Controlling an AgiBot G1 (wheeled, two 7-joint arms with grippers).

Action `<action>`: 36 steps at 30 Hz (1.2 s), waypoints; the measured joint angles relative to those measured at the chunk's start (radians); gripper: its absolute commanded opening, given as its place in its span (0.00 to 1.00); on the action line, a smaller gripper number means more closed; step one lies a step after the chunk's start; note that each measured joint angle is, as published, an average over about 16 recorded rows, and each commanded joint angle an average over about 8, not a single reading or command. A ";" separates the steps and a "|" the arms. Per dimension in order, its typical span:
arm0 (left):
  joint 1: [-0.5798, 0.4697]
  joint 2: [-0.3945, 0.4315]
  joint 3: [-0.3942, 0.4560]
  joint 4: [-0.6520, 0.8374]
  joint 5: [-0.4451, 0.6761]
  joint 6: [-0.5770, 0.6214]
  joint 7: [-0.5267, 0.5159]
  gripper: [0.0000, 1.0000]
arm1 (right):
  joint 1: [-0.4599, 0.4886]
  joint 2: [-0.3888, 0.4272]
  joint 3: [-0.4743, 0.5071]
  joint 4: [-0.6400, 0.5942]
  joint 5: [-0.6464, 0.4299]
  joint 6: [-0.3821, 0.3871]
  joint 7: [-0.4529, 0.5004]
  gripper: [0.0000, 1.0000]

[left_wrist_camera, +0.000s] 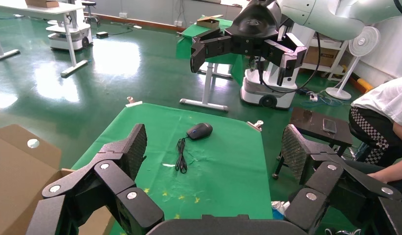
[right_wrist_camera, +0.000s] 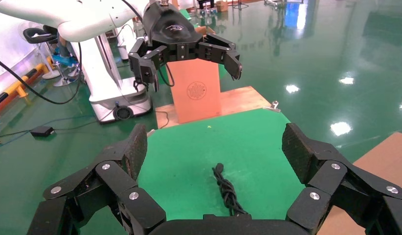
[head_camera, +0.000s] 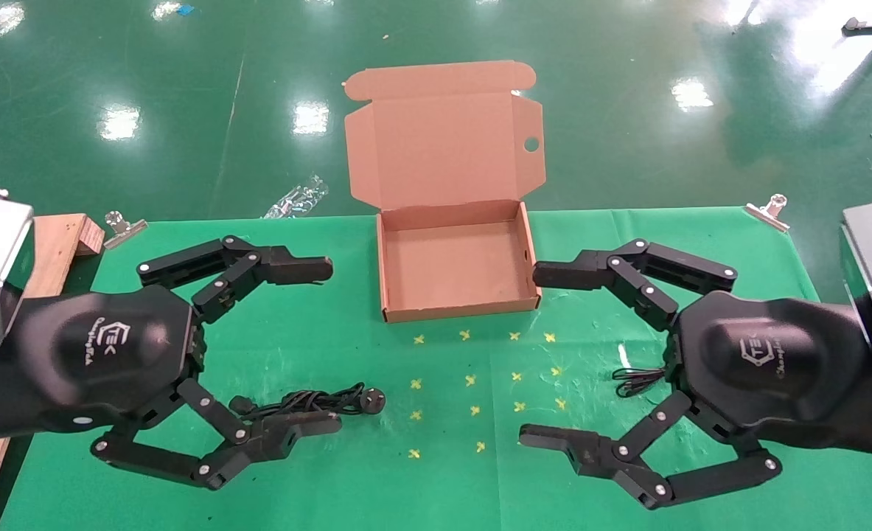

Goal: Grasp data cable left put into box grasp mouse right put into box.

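The open, empty cardboard box [head_camera: 454, 310] stands at the back middle of the green cloth, its lid [head_camera: 443, 140] tilted back. The data cable [head_camera: 318, 402], a twisted black bundle with a round plug, lies at the front left, partly under the lower finger of my left gripper [head_camera: 332, 345], which is open and empty above it. It also shows in the right wrist view [right_wrist_camera: 227, 188]. My right gripper [head_camera: 531, 354] is open and empty. In the head view it hides the mouse; only the thin wire [head_camera: 638, 380] shows. The mouse [left_wrist_camera: 199, 131] lies on the cloth in the left wrist view.
Yellow cross marks [head_camera: 480, 383] dot the cloth in front of the box. Metal clips [head_camera: 122, 225] [head_camera: 767, 210] hold the back corners. A wooden board [head_camera: 60, 243] lies off the cloth's left edge. A crumpled plastic wrapper [head_camera: 295, 198] lies on the floor behind.
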 measured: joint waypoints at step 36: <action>0.007 -0.003 0.055 -0.036 0.200 -0.040 0.071 1.00 | -0.027 0.043 -0.009 0.005 -0.057 0.016 -0.006 1.00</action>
